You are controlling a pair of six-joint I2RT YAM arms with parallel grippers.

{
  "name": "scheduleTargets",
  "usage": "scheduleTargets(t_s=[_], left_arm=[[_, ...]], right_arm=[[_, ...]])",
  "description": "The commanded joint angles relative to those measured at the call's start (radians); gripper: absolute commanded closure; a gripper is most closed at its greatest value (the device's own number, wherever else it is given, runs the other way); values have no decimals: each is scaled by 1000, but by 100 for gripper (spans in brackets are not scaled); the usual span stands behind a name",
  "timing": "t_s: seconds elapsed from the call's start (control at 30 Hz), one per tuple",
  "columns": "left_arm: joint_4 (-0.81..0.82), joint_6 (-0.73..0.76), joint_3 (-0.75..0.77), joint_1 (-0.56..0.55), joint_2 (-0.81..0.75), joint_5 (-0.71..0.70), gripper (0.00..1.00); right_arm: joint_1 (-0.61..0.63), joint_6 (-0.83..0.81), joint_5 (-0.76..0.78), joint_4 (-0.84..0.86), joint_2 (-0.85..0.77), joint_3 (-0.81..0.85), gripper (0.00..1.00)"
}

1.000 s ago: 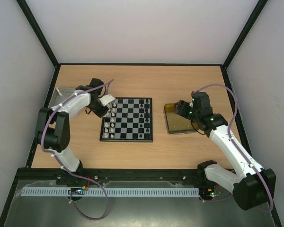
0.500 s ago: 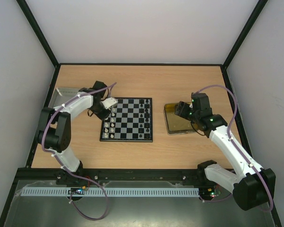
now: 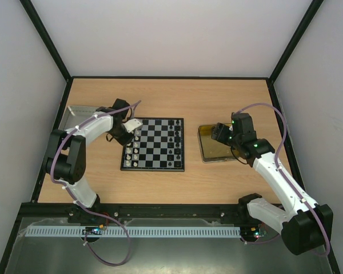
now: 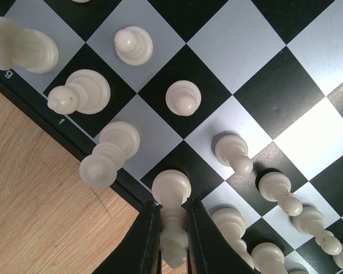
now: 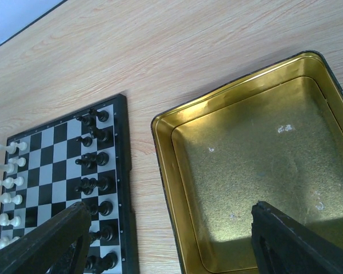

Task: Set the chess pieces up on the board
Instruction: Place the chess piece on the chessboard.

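Top external: pale wood-grain table (image 3: 171, 97) in a booth of plain white walls (image 3: 171, 34) with black corner posts (image 3: 44, 40). Board (image 3: 158, 146) flat on the table between the two arms. Left gripper (image 3: 135, 126) over its left edge. Right gripper (image 3: 216, 132) well off to its right, above a yellow tray (image 3: 217, 158). Silver tray (image 3: 74, 112) on the left gripper's outer side, partly covered by the forearm. White pieces (image 3: 135, 149) beneath and beside the left gripper, black pieces (image 3: 172, 142) on the side nearer the right gripper. Jaw positions too small to read here.

Left wrist: sole view of the grip. Fingers (image 4: 148, 242) pressed together on one white piece (image 4: 171, 191), over a dark square at the board's rim; resting or lifted, not clear. More white pieces ahead and right of the fingertips, several cut off by the picture's edges. Bare wood left of the fingers.

Right wrist: finger tips (image 5: 51, 240) only, at the bottom corners, spread wide over the tray's gold floor. Tray's near edge cut off. Board off to the left, its lower corner out of frame, piece types too small to tell.
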Motion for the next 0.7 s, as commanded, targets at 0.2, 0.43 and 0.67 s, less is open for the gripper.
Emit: scheduleTargets(t_s=[0.2,0.43,0.67], left_arm=[[-4,-13,-22,-16,-4,15,98],[-13,-15,-21,-25,-11,12,98],[-2,-16,-29,-24,-11,1,93]], right_arm=[[1,-6,16,-1,-25,-17,25],[1,-7,16,-5,-25,-13,25],[1,-8,14,-8,-23,-9,24]])
